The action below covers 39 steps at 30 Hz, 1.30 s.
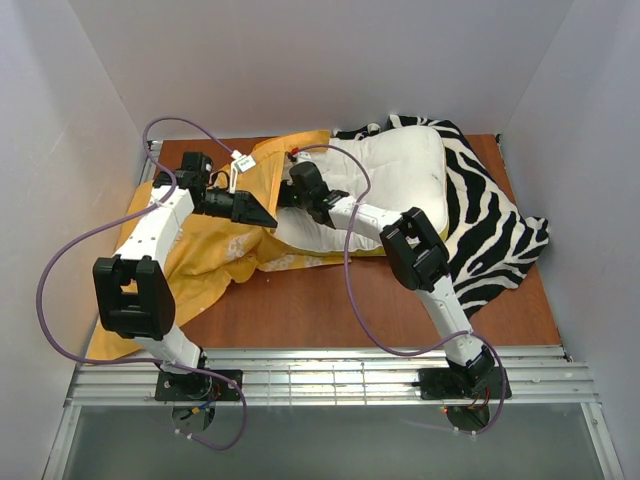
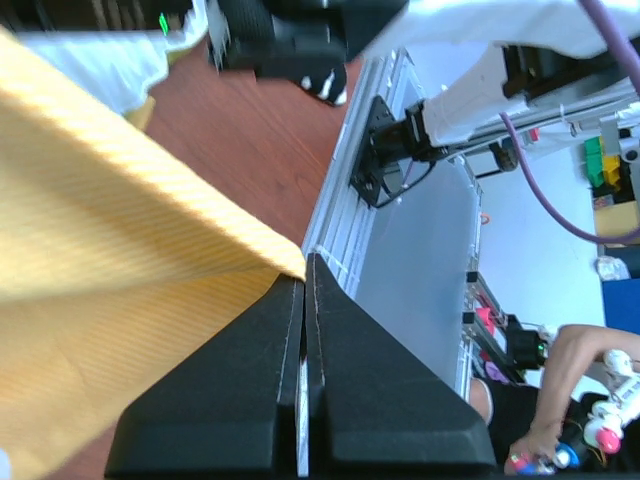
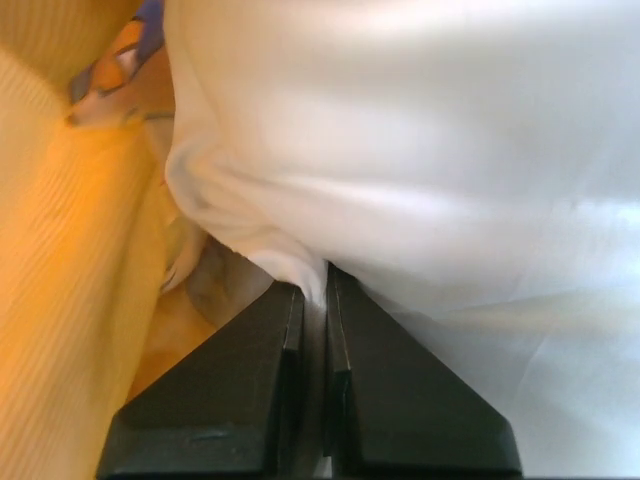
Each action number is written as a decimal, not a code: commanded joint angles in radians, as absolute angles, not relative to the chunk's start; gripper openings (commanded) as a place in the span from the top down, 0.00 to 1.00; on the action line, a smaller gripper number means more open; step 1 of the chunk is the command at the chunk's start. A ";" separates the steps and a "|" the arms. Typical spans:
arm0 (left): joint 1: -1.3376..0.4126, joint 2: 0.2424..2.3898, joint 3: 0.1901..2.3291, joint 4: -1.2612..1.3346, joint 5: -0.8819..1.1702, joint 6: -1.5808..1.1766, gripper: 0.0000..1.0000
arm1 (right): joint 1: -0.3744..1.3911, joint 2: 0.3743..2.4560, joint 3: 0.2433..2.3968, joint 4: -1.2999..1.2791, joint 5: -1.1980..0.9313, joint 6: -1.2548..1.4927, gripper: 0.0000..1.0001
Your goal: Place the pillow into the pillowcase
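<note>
A large, puffy white rectangular pillow (image 1: 385,175) with faint quilted stripes is seen lying at the far middle of the brown wooden table (image 1: 330,310). It is spread partly over a black-and-white zebra-striped cloth (image 1: 490,215), which is bunched toward the right side. A large orange-yellow fabric pillowcase (image 1: 205,250) with small white prints is draped from the near left edge of the table up toward the pillow's left end, where the two are in contact. In the left wrist view, the left gripper (image 2: 305,268) is shown with its fingers pressed together on a thin edge of the orange-yellow cloth, and the edge is pulled taut and raised off the table. This is judged to be done so that the mouth of the pillowcase is lifted and kept open. In the right wrist view, the right gripper (image 3: 316,285) is shown with its fingers pinched on a fold of the white fabric at the pillow's left end. Orange-yellow cloth and a patch of coloured print lie just beside that fold, so the pillow is apparently held there to be fed into the opening. Most of the pillow is seen outside the pillowcase, so the insertion is judged to be only at its start. How far the pinched end lies inside cannot be told.
</note>
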<state>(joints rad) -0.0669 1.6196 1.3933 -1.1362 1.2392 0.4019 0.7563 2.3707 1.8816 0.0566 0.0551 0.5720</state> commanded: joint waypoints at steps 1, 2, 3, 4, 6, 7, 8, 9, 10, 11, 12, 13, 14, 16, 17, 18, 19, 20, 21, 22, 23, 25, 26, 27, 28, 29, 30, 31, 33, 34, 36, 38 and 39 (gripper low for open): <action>-0.126 1.572 1.419 -0.863 1.257 0.158 1.00 | 0.754 2.294 1.777 0.144 -0.026 0.604 0.99; -0.126 1.575 1.416 -0.801 1.234 0.111 1.00 | 0.767 2.280 1.744 0.162 -0.084 0.615 0.99; -0.126 1.580 1.417 -0.746 1.221 0.045 1.00 | 0.788 2.264 1.674 0.182 -0.113 0.639 0.99; -0.126 1.607 1.430 -0.711 1.206 0.043 1.00 | 0.796 2.234 1.639 0.204 -0.139 0.658 0.99; -0.126 1.638 1.459 -0.695 1.169 0.032 1.00 | 0.814 2.201 1.536 0.259 -0.208 0.689 0.99; -0.126 1.670 1.465 -0.693 1.151 0.028 1.00 | 0.818 2.175 1.508 0.276 -0.225 0.727 0.99; -0.126 1.681 1.466 -0.695 1.140 0.031 0.98 | 0.818 2.165 1.479 0.310 -0.271 0.745 0.99; -0.126 1.689 1.471 -0.702 1.109 0.038 0.92 | 0.818 2.155 1.442 0.319 -0.291 0.759 0.99; -0.123 1.693 1.473 -0.718 1.089 0.044 0.81 | 0.819 2.134 1.421 0.322 -0.307 0.778 0.99; -0.120 1.692 1.474 -0.721 1.066 0.044 0.76 | 0.818 2.123 1.402 0.334 -0.330 0.784 0.99; -0.101 1.686 1.488 -0.733 1.011 0.046 0.71 | 0.819 2.099 1.360 0.342 -0.347 0.782 0.99; -0.085 1.680 1.491 -0.732 0.987 0.037 0.60 | 0.821 2.085 1.338 0.353 -0.371 0.782 0.99; -0.065 1.680 1.499 -0.736 0.957 0.037 0.55 | 0.821 2.073 1.315 0.360 -0.382 0.779 0.99; -0.002 1.687 1.531 -0.756 0.844 0.034 0.50 | 0.827 2.039 1.251 0.379 -0.405 0.759 0.99; 0.043 1.701 1.537 -0.758 0.836 0.041 0.45 | 0.830 2.030 1.229 0.382 -0.417 0.743 0.99; 0.092 1.715 1.545 -0.752 0.813 0.035 0.42 | 0.834 2.016 1.214 0.394 -0.428 0.733 0.99; 0.106 1.732 1.587 -0.756 0.737 0.032 0.41 | 0.836 2.010 1.188 0.399 -0.439 0.727 0.99; 0.113 1.752 1.612 -0.770 0.732 0.078 0.41 | 0.836 2.003 1.177 0.405 -0.460 0.715 0.99; 0.114 1.799 1.644 -0.802 0.726 0.112 0.40 | 0.842 1.997 1.170 0.413 -0.469 0.709 0.99; 0.107 1.818 1.678 -0.802 0.704 0.123 0.40 | 0.844 1.994 1.161 0.423 -0.475 0.703 0.99; 0.101 1.842 1.692 -0.811 0.689 0.135 0.39 | 0.847 1.993 1.151 0.428 -0.479 0.692 0.99; 0.083 1.913 1.713 -0.837 0.678 0.162 0.39 | 0.856 1.988 1.141 0.437 -0.471 0.669 0.99; 0.074 1.936 1.733 -0.851 0.675 0.176 0.39 | 0.857 1.988 1.140 0.439 -0.475 0.661 0.99; 0.058 1.951 1.735 -0.862 0.670 0.190 0.39 | 0.862 1.991 1.138 0.440 -0.477 0.655 0.99; 0.051 1.976 1.732 -0.853 0.667 0.192 0.39 | 0.862 1.991 1.138 0.440 -0.477 0.644 0.99; 0.046 1.980 1.721 -0.841 0.670 0.190 0.39 | 0.864 1.991 1.135 0.440 -0.480 0.640 0.99; 0.037 1.985 1.715 -0.818 0.681 0.181 0.39 | 0.865 1.991 1.134 0.440 -0.483 0.635 0.99; 0.031 1.999 1.713 -0.810 0.690 0.179 0.39 | 0.864 1.991 1.132 0.439 -0.488 0.623 0.99; 0.014 2.009 1.720 -0.808 0.718 0.176 0.39 | 0.867 1.988 1.126 0.437 -0.491 0.618 0.99; 0.014 2.014 1.718 -0.807 0.730 0.176 0.39 | 0.867 1.988 1.124 0.437 -0.498 0.609 0.99; -0.029 2.010 1.698 -0.784 0.745 0.176 0.40 | 0.867 1.987 1.121 0.437 -0.506 0.601 0.99; -0.040 2.006 1.681 -0.756 0.738 0.158 0.48 | 0.871 1.985 1.120 0.436 -0.528 0.583 0.99; -0.044 2.011 1.680 -0.741 0.741 0.150 0.51 | 0.876 1.982 1.120 0.437 -0.534 0.572 0.99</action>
